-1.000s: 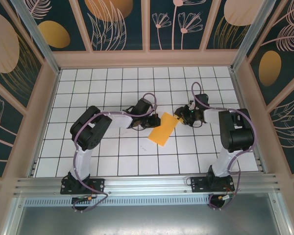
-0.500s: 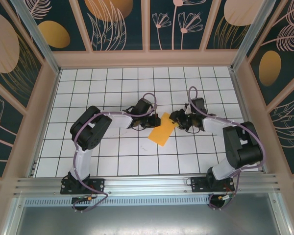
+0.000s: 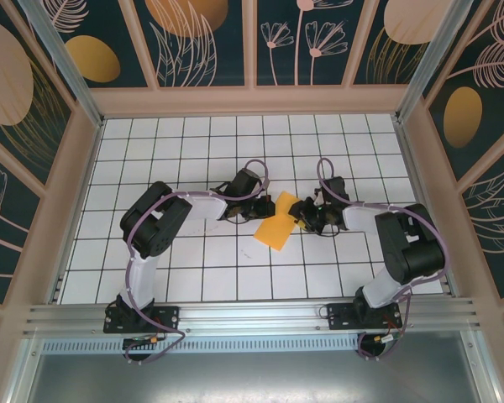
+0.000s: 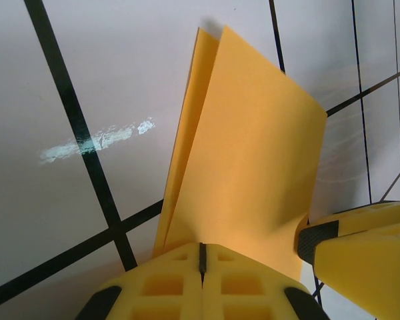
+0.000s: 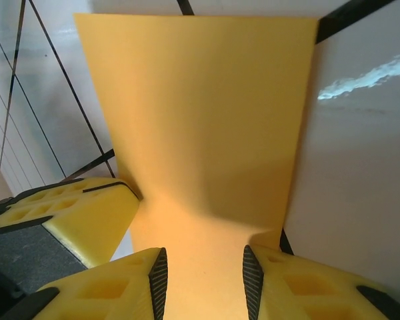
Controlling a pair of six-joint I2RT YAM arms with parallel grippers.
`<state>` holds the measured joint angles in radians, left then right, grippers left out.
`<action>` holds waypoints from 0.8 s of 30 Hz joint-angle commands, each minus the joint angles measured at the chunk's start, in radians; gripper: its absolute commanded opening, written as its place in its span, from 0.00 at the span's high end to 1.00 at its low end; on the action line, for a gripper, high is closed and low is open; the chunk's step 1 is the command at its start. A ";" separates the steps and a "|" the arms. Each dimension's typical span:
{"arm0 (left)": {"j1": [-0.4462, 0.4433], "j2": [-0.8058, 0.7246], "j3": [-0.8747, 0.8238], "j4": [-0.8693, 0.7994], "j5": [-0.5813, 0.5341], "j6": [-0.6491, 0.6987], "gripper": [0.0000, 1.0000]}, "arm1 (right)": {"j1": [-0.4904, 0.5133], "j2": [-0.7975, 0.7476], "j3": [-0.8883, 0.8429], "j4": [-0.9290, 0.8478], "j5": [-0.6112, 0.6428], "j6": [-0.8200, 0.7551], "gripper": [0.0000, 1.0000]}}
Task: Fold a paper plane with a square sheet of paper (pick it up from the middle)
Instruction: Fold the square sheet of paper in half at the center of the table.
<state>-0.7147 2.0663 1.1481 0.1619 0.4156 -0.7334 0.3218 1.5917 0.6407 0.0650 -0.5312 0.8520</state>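
Orange-yellow paper [image 3: 279,225], folded into a narrow slanting strip, sits near the middle of the white gridded table [image 3: 185,143] in the overhead view. The left gripper [image 3: 260,213] meets the strip's left edge and the right gripper [image 3: 299,217] comes in at its upper right end, so the two arms face each other across it.

From the left wrist, that arm's yellow fingers [image 4: 167,287] are pressed together with only a thin seam between them, pinching the paper's near edge. Two layers rise from the pinch and part slightly at the far end. A yellow finger of the other arm [image 4: 363,247] stands just beside the paper's right side, and a white smear [image 4: 97,141] marks the table to the left.

From the right wrist, its two fingers [image 5: 120,283] stand apart, with the paper showing in the gap between them and spreading wide beyond. Whether the pads touch it I can't make out.
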 commanded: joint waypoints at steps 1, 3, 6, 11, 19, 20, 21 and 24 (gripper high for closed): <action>-0.007 0.031 -0.052 -0.140 -0.034 0.013 0.99 | 0.030 -0.075 0.015 -0.014 -0.021 0.009 0.60; -0.007 0.033 -0.051 -0.140 -0.032 0.013 0.99 | 0.044 -0.094 0.001 -0.007 -0.026 0.037 0.61; -0.008 0.033 -0.048 -0.140 -0.032 0.012 0.99 | 0.071 -0.115 -0.054 0.054 -0.053 0.091 0.61; -0.007 0.034 -0.051 -0.139 -0.030 0.012 0.99 | 0.100 -0.110 -0.129 0.101 -0.036 0.119 0.61; -0.008 0.031 -0.054 -0.143 -0.031 0.015 0.99 | 0.104 -0.095 -0.144 0.043 -0.001 0.090 0.61; -0.007 0.030 -0.056 -0.142 -0.031 0.015 0.99 | 0.103 -0.108 -0.140 0.035 -0.004 0.088 0.61; -0.007 0.029 -0.057 -0.141 -0.031 0.014 0.99 | 0.104 -0.122 -0.131 0.025 -0.009 0.086 0.61; -0.008 0.029 -0.057 -0.140 -0.029 0.012 0.99 | 0.110 -0.166 -0.109 0.010 -0.025 0.085 0.61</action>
<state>-0.7147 2.0644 1.1435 0.1650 0.4152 -0.7334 0.4191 1.4780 0.5056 0.1108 -0.5503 0.9451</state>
